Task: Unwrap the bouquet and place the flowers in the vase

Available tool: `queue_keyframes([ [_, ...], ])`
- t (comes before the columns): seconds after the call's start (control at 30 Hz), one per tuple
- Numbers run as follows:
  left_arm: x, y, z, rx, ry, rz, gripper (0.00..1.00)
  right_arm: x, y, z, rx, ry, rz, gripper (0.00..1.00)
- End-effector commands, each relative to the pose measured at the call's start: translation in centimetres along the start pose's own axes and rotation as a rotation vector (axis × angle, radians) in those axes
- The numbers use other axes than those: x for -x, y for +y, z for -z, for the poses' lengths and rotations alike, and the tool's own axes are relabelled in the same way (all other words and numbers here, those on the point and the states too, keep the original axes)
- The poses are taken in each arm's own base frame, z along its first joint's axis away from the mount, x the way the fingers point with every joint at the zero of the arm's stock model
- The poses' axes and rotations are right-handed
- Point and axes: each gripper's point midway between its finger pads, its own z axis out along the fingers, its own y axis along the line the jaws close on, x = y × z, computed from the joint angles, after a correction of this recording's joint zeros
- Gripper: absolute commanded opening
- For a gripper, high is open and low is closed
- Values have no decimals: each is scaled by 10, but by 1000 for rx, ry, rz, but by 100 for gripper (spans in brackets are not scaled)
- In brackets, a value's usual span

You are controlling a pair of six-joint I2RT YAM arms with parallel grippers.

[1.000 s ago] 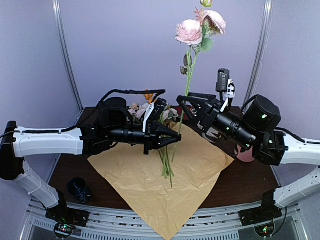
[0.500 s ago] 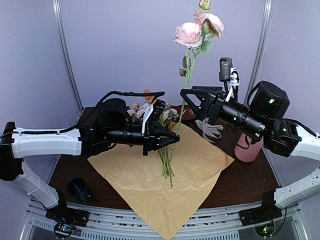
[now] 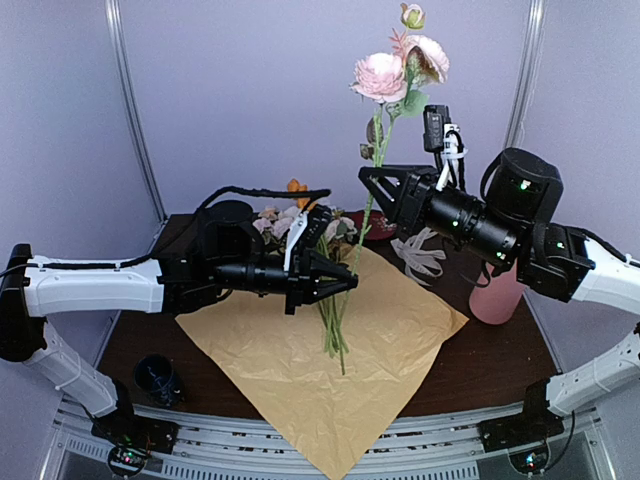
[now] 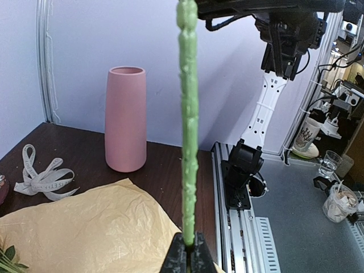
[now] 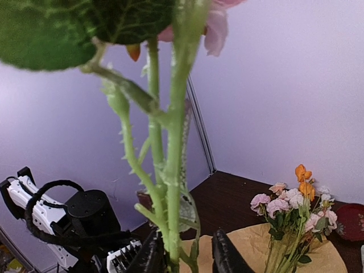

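My left gripper (image 3: 351, 281) is shut on the lower end of a long green flower stem (image 4: 187, 114) and holds it upright. Its pink blooms (image 3: 381, 76) stand high above the table. My right gripper (image 3: 368, 184) is around the same stem (image 5: 177, 170) higher up. The stem lies against one finger (image 5: 152, 254) with a gap to the other, so the jaws are open. The other flowers (image 3: 298, 224) lie on the spread tan paper (image 3: 300, 370). The pink vase (image 3: 497, 297) stands at the right, partly behind my right arm, and shows whole in the left wrist view (image 4: 126, 119).
A cream ribbon (image 3: 420, 256) lies loose on the dark table beside the paper. A small dark blue cup (image 3: 157, 378) stands at the near left. A dark red dish (image 5: 350, 222) sits at the back, behind the flowers. Purple walls close in the back.
My right arm has lifted and moved up the stem, uncovering the vase, and its jaws have narrowed around the stem. The left gripper has held still on the stem.
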Motion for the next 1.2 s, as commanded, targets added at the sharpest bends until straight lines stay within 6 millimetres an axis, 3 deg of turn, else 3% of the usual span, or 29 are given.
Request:
queue_keyframes([
  [0.0, 11, -6, 4, -4, -41, -48, 0, 17, 2, 3, 5, -34, -15, 25],
  [0.13, 11, -5, 4, -1, -40, -50, 0, 17, 2, 6, 13, -38, -19, 18],
  [0.23, 11, -4, 3, 1, -39, -50, 0, 17, 2, 9, 15, -41, -20, 2],
  [0.3, 12, -1, 3, 22, -41, -49, 0, 16, 0, 10, 11, -42, -17, 0],
  [0.47, 20, 28, 14, 222, -38, -39, 90, 19, -4, 12, -16, -44, 11, 0],
  [0.5, 24, 41, 22, 314, -44, -41, 97, 20, -6, 12, -31, -41, 24, 0],
  [0.6, 41, 86, 70, 684, -103, -55, 98, 28, -17, 12, -111, -37, 76, 0],
  [0.73, 61, 116, 130, 1026, -101, -136, 98, 47, -39, 16, -261, -35, 191, 0],
  [0.9, 67, 149, 190, 1159, -101, -94, 98, 101, -85, 30, -518, -67, 283, 0],
  [1.0, 52, 168, 222, 1170, -129, -3, 98, 132, -125, 46, -689, -103, 279, 0],
  [1.1, 38, 176, 240, 1200, -123, 5, 98, 159, -157, 74, -854, -177, 255, 0],
  [1.17, 25, 179, 243, 1225, -83, -15, 98, 175, -169, 97, -925, -249, 235, 0],
])
